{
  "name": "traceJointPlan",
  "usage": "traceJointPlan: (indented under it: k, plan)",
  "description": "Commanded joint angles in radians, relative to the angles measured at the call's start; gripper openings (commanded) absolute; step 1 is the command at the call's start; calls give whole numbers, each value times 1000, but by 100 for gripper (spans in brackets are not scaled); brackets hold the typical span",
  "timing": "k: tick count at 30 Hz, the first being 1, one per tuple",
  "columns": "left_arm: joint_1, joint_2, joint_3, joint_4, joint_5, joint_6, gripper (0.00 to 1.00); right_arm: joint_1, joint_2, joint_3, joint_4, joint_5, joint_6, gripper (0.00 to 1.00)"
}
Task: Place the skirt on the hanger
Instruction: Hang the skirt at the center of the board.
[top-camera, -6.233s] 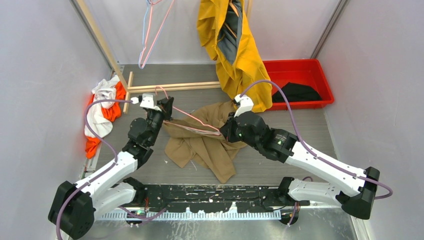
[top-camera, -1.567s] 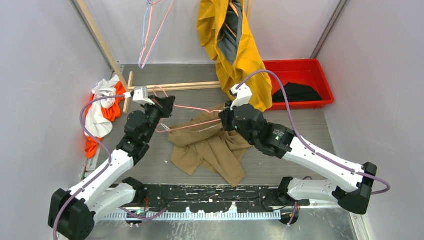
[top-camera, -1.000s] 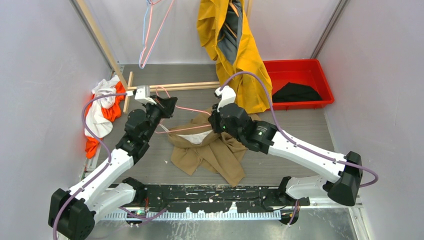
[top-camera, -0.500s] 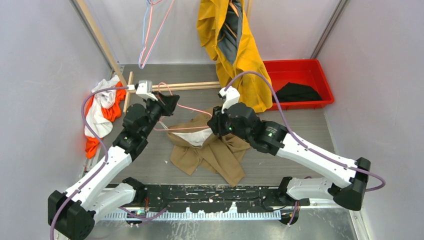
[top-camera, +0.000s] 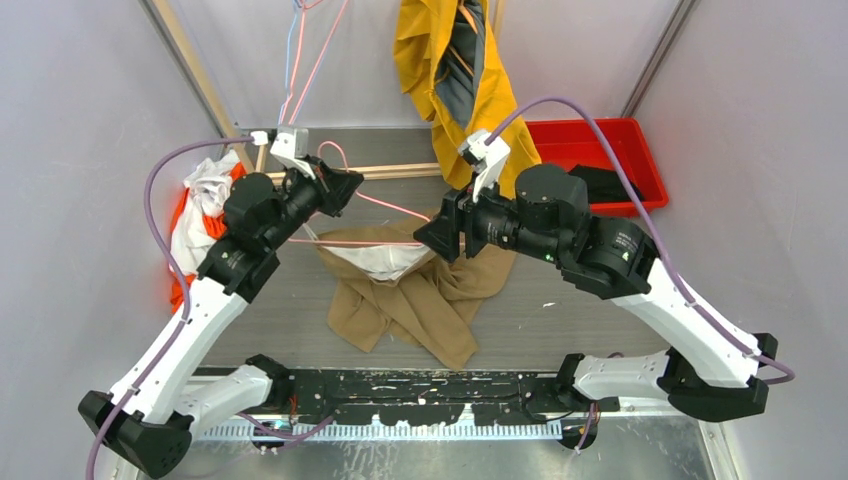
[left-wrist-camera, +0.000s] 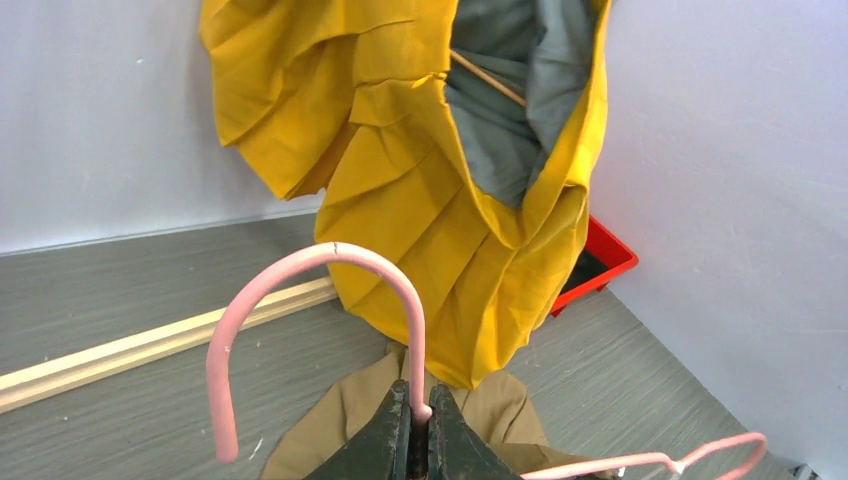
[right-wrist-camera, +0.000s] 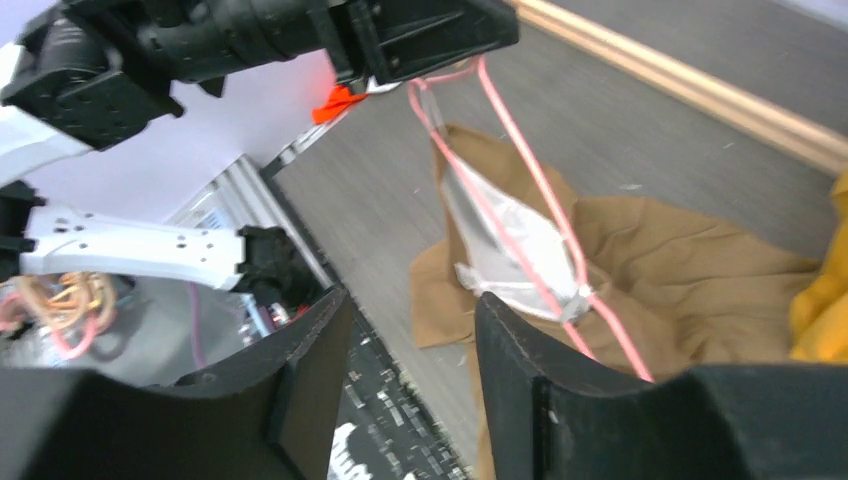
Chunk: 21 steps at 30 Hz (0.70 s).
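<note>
A pink wire hanger (top-camera: 375, 222) is held off the table, and my left gripper (top-camera: 335, 190) is shut on the neck below its hook (left-wrist-camera: 330, 262). The tan skirt (top-camera: 420, 300) hangs by its waist from the hanger's lower bar, with its white lining (top-camera: 375, 258) showing and its lower part heaped on the table. My right gripper (top-camera: 436, 237) stands open above the hanger's far end, with nothing between its fingers (right-wrist-camera: 520, 370). In the right wrist view the hanger (right-wrist-camera: 530, 190) and skirt (right-wrist-camera: 690, 260) lie beyond the jaws.
A yellow garment (top-camera: 470, 90) hangs at the back, beside a red bin (top-camera: 600, 140) with a black cloth. An orange and white cloth pile (top-camera: 200, 215) lies at the left. A wooden bar (top-camera: 390, 172) crosses the back. Pink and blue hangers (top-camera: 300, 60) hang above.
My right gripper has opened and risen. My left arm has lifted the hanger higher, and the skirt's waist has risen with it.
</note>
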Motion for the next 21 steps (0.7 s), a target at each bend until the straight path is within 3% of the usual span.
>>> traceJointPlan:
  k: [1, 4, 12, 21]
  plan:
    - [-2, 9, 135, -52, 81, 53, 0, 2, 70, 84, -73, 124, -90, 60]
    - [-2, 32, 219, -84, 120, 58, 0, 2, 143, 128, -73, 143, -122, 65]
    - [-2, 76, 372, -146, 241, 61, 0, -51, 267, 229, -20, 77, -179, 65]
    - [-2, 110, 481, -232, 292, 98, 0, -86, 293, 332, -29, -38, -274, 65]
